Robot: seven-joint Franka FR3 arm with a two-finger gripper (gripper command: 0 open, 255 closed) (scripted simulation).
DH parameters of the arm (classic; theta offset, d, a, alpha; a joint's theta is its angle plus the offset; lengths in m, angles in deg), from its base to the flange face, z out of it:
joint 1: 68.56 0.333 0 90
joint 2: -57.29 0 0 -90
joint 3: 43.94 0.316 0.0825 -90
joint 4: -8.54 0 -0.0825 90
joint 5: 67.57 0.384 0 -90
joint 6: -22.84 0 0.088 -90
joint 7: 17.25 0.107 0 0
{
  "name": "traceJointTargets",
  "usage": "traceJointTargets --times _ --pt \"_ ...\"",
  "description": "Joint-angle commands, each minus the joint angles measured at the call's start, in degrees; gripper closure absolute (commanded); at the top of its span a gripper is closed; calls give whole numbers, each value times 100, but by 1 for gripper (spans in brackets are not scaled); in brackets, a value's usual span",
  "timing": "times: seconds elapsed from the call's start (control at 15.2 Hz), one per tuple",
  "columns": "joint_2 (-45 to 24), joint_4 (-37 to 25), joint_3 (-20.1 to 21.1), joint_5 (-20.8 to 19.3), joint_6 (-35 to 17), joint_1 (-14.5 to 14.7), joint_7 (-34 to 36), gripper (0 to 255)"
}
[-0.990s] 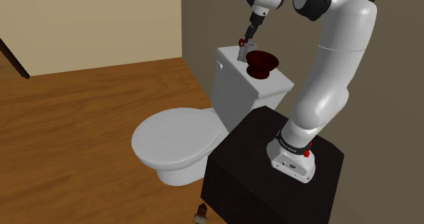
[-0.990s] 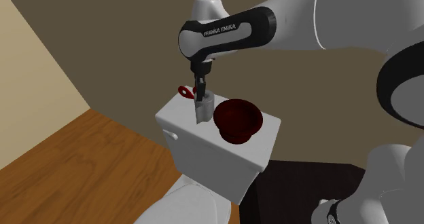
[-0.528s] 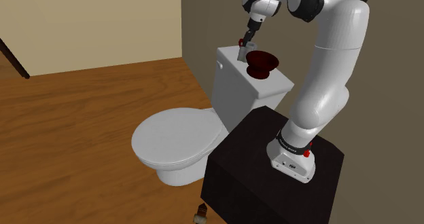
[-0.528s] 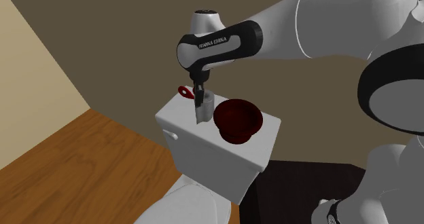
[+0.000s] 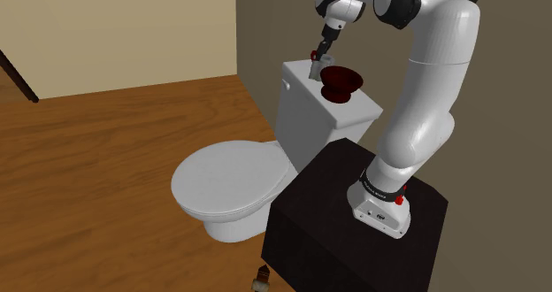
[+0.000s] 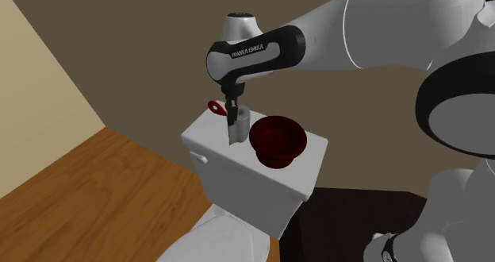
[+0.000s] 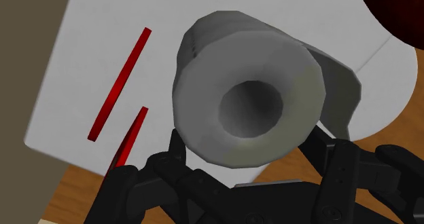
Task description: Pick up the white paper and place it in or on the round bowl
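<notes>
Left of centre in the second exterior view, a small red object (image 6: 214, 106) lies on the white toilet tank (image 6: 208, 145). Just right of it, my black gripper (image 6: 232, 124) clasps the pale grey paper roll (image 6: 237, 133) over the lid; I cannot tell whether it touches. Right again sits the dark red round bowl (image 6: 277, 138).

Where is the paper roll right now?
In the second exterior view, the paper roll is clasped in the end effector over the toilet tank, just to the left of the dark red bowl.
</notes>
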Motion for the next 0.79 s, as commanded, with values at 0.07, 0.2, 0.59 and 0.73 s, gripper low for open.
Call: traceJointTargets --times 0.07,0.2,0.59,0.73 --pt "-1 4 0 -1 0 0 0 255" --pt "-1 5 0 -1 -1 0 0 255" --pt "30 -33 -10 -28 62 6 24 255" --pt "92 -110 -29 -80 188 16 69 255"
